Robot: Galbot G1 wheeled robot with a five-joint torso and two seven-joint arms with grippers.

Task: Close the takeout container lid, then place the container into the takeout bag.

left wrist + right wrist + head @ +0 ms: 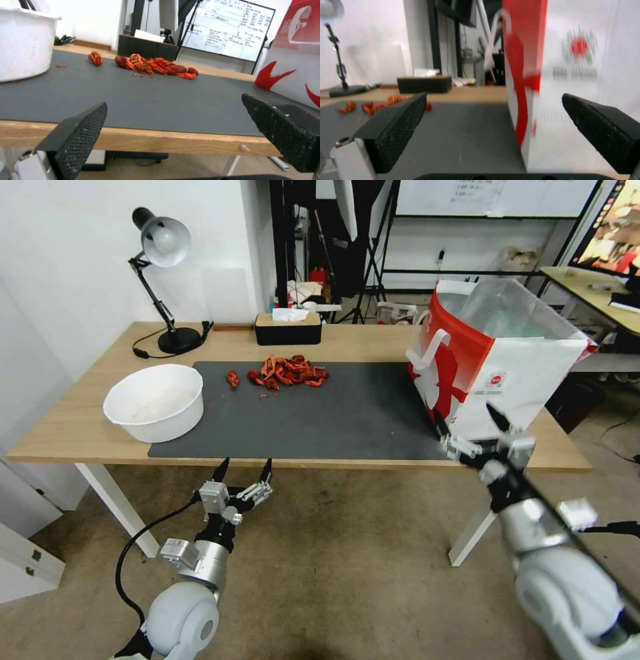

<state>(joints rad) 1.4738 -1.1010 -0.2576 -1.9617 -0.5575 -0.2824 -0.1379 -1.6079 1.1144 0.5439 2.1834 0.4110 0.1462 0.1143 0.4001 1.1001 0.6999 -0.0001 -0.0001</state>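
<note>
- The takeout bag [497, 360] stood upright on the right end of the tabletop [80, 427], partly on the dark mat [320, 413], its mouth open upward with the clear liner [507, 307] rising out of it.
- Its red printed face was turned toward the middle of the tabletop, a white side with a small round logo toward the robot; its long axis ran roughly away from the robot, slightly angled.
- A white handle [427, 350] hung against the red face.
- The right gripper [470, 423] was held just in front of the bag's near lower corner, at the front edge of the tabletop, its fingers [396, 125] spread wide and holding nothing; in the right wrist view the bag's corner [523, 100] fell between them.
- The left gripper [243, 468] hung slightly above and just in front of the tabletop's front edge, left of centre, pointing toward the mat; its fingers [83, 132] were also wide apart and empty.
- A white round bowl [155, 401] sat at the left edge of the mat, well apart from the bag.
- A heap of red crayfish shells [287, 371] lay on the far part of the mat, one piece [232, 378] just beside it.
- Behind them stood a black tissue box [288, 328] and a desk lamp [163, 280] on the far left.
</note>
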